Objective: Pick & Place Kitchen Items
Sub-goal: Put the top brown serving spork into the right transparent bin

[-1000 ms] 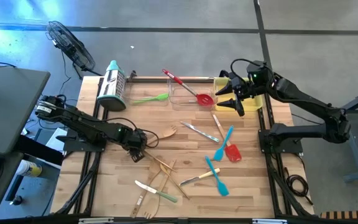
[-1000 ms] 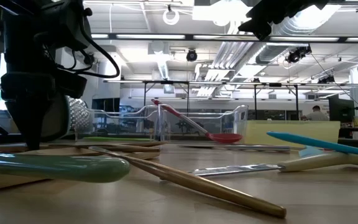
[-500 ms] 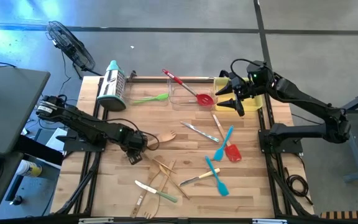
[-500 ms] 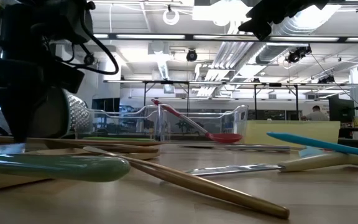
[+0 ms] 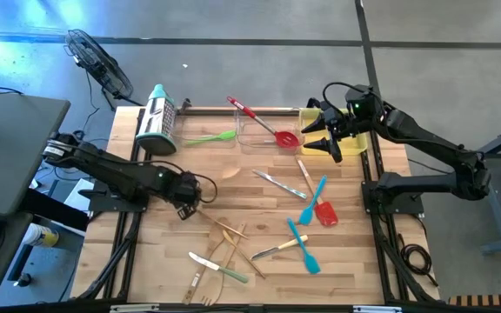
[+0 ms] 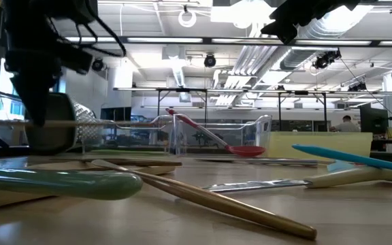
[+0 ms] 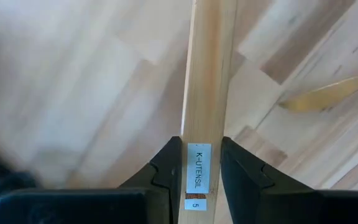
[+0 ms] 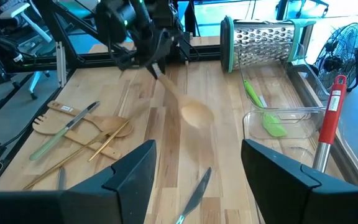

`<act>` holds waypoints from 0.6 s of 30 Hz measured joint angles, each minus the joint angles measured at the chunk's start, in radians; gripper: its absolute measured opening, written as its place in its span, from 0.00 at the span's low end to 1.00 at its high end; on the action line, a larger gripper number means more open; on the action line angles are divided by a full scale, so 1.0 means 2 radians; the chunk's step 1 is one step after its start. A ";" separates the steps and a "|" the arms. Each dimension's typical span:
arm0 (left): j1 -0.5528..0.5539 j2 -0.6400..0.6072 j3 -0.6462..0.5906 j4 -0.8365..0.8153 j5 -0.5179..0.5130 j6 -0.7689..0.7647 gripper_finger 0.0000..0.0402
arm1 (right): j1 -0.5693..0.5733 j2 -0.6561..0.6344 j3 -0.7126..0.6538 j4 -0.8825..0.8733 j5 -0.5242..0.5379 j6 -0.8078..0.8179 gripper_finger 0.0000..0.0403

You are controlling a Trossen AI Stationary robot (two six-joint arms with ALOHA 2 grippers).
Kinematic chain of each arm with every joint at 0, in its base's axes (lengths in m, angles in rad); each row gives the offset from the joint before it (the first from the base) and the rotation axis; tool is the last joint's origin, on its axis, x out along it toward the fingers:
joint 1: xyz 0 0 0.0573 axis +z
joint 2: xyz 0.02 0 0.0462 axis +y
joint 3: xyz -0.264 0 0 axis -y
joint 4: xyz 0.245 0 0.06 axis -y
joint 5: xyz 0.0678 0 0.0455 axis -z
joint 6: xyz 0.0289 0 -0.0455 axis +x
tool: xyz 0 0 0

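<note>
The pale wooden spoon [image 7: 207,81] bears a white label with dark lettering and sits between dark fingers [image 7: 166,171]. The table [image 5: 172,261] is light butcher-block in mixed tan strips. Two blue silicone spatulas [image 5: 311,202] lie beside a red silicone spatula [image 5: 324,211]. A red ladle [image 5: 263,122] rests in the clear tray [image 5: 249,143]; the steel grater [image 5: 158,117] has teal trim.

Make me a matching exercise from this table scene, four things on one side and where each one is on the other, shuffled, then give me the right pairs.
Things:
1. wooden spoon
2. red ladle
3. box grater
4. right claw

Places:
A. lying on its side at the table's far left corner
B. open, hovering by the yellow tray
C. gripped in the left claw, off the table
D. leaning in the clear tray

Pairs: 1-C, 2-D, 3-A, 4-B
</note>
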 joint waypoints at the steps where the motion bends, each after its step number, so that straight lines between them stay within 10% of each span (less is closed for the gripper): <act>1: 0.000 -0.005 0.008 -0.013 -0.006 -0.001 0.19 | 0.000 0.000 0.000 0.000 0.000 0.000 0.57; 18: 0.074 -0.012 0.235 -0.224 -0.136 0.144 0.19 | 0.000 0.000 0.000 0.007 -0.008 0.009 0.57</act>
